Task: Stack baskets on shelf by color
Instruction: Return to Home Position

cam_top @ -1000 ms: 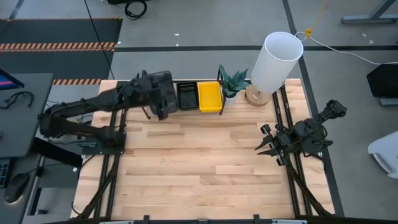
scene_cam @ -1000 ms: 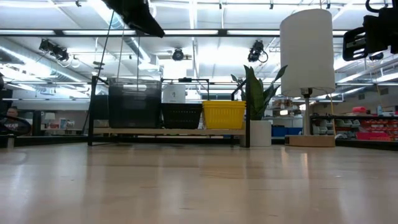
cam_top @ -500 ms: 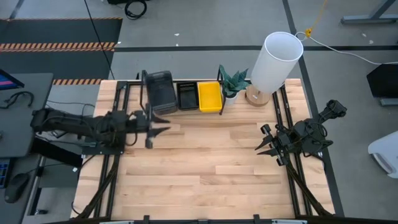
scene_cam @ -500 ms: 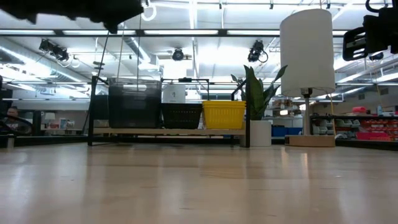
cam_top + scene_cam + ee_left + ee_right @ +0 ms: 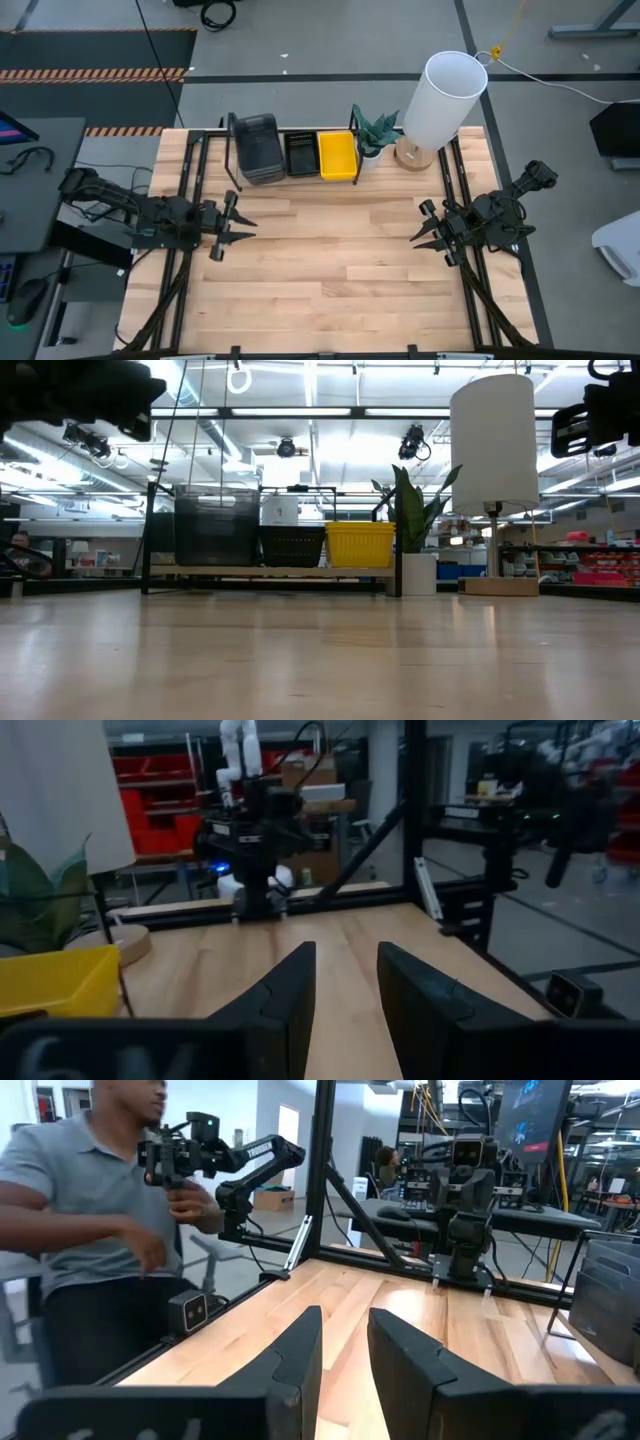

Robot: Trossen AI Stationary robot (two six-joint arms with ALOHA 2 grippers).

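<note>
Homing, as judged: all the baskets look shelved and nothing is held.

Nearest, at mid-table, two grippers. On the left side of the table (image 5: 330, 290), the left gripper (image 5: 232, 228), pointing inward, jaws apart on nothing; in its wrist view, fingers (image 5: 285, 1000) parted over bare wood. On the right side, the right gripper (image 5: 422, 225), facing the other, jaws likewise apart and empty. Both well apart from each other and from the shelf.

Farther, along the back edge, one shelf (image 5: 270, 571) bearing three piles of baskets side by side, one per colour. At its left end the grey pile (image 5: 258, 148), the tallest; in the middle the black pile (image 5: 301, 153); at the right end the yellow pile (image 5: 337, 155). Cannot count the baskets inside any pile. None loose on the table.

Just past the shelf's right end, one plant (image 5: 378, 130), then one lamp (image 5: 445, 95).

Next, probably: settling the left arm into a rest pose mirroring the right. Calls for no grasp, only a path kept away from the shelf's frame and the piles.
</note>
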